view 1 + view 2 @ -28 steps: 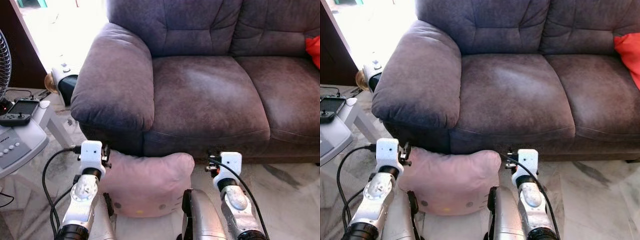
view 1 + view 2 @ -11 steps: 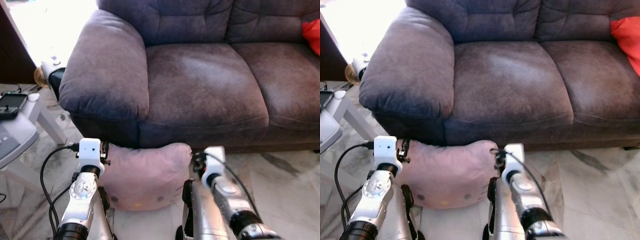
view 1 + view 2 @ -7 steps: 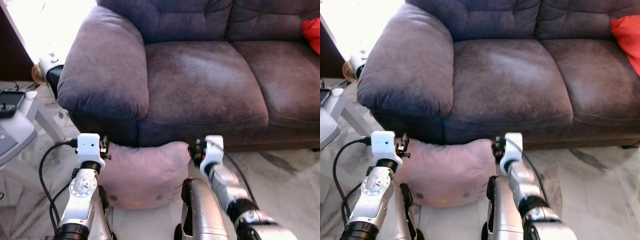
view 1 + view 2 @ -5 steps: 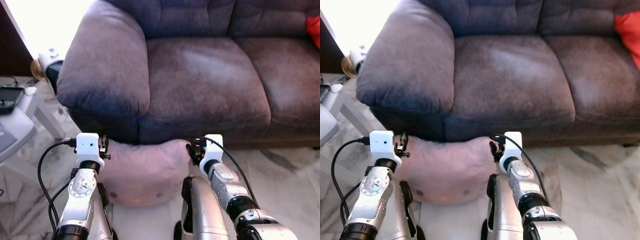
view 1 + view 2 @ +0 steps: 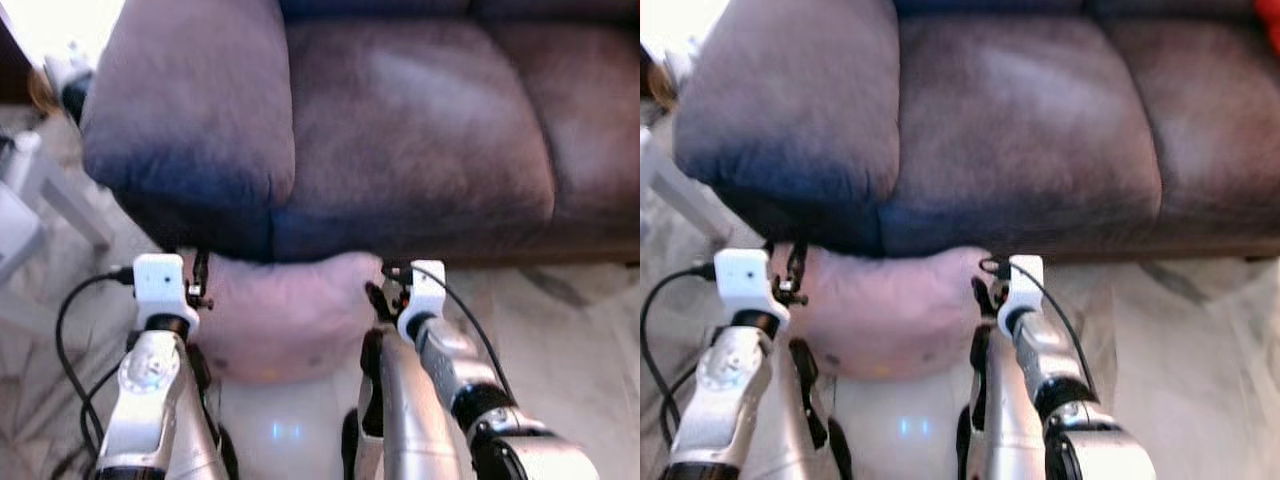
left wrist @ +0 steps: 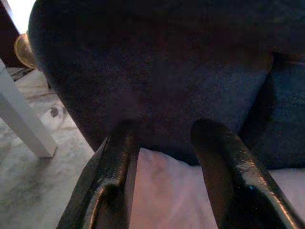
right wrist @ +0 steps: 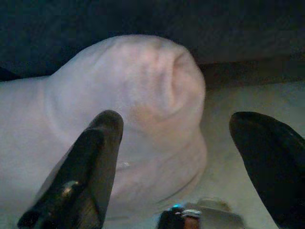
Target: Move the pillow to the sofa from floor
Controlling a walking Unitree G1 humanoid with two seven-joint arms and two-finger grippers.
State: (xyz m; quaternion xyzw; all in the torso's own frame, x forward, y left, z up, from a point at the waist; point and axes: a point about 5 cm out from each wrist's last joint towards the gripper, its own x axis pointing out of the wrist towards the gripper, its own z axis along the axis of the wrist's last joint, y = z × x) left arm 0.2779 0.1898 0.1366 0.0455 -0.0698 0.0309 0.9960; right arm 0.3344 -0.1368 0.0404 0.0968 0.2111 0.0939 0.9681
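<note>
A pink pillow (image 5: 280, 320) lies on the floor, pressed against the front of the dark purple-grey sofa (image 5: 420, 120), below its armrest (image 5: 190, 100). My left gripper (image 6: 164, 126) is open at the pillow's left end, its fingers (image 6: 119, 157) over the pillow's (image 6: 176, 195) edge and pointing at the sofa's front. My right gripper (image 7: 178, 119) is wide open at the pillow's right end. The pillow's rounded corner (image 7: 143, 81) sits between its two fingers (image 7: 97, 152) without being squeezed. In the left eye view my two wrists (image 5: 160, 285) (image 5: 425, 290) flank the pillow.
Pale marble floor (image 5: 570, 330) spreads to the right of the pillow. A white table leg (image 6: 24, 124) stands on the floor left of the armrest, with a gold object (image 6: 24, 50) behind it. The head views are blurred.
The head view has dipped down and closer, so the sofa's backrest has left the picture. My right wrist has swung inward from beside the pillow to its right corner. The pillow has not moved.
</note>
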